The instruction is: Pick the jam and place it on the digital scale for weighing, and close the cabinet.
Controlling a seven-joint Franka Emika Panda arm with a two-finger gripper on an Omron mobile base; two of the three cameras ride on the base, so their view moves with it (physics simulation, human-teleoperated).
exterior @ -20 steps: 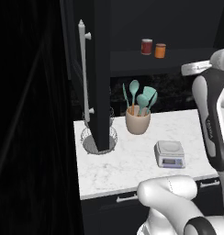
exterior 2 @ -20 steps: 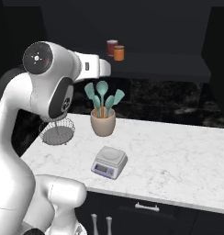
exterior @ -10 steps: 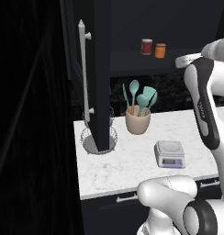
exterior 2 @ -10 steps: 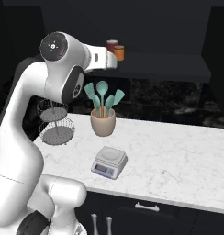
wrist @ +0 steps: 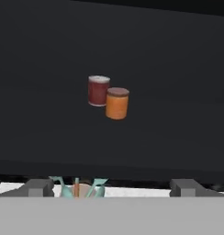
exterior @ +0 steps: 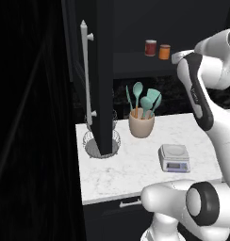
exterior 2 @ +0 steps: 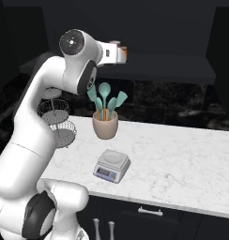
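Starting at the left, the cabinet point(exterior: 103, 70) door hangs swung out over the desk point(exterior: 135, 164), its long pale handle point(exterior: 85, 75) facing us, open so the shelf point(exterior: 145, 63) inside can be reached. Under the door's edge sits a wire basket stand point(exterior: 103, 146). Right of the door, on the desk, the utensil cup point(exterior: 141, 124) holds its teal spatulas, and further right the digital scale point(exterior: 174, 157) lies flat and bare, waiting for its load. Up on the shelf, right of the door, a red jar point(exterior: 150, 47) stands with the jam point(exterior: 164, 52) just beside it on the right, touching or nearly so. Right again, the end effector point(wrist: 112, 186) is raised to shelf height and aimed at the pair; in the hand view its fingers point(wrist: 38, 187) are spread wide with nothing between them. The jam sits straight ahead of it, centred between the tips but well apart, so I judge this the approach, with the grasp not yet made.
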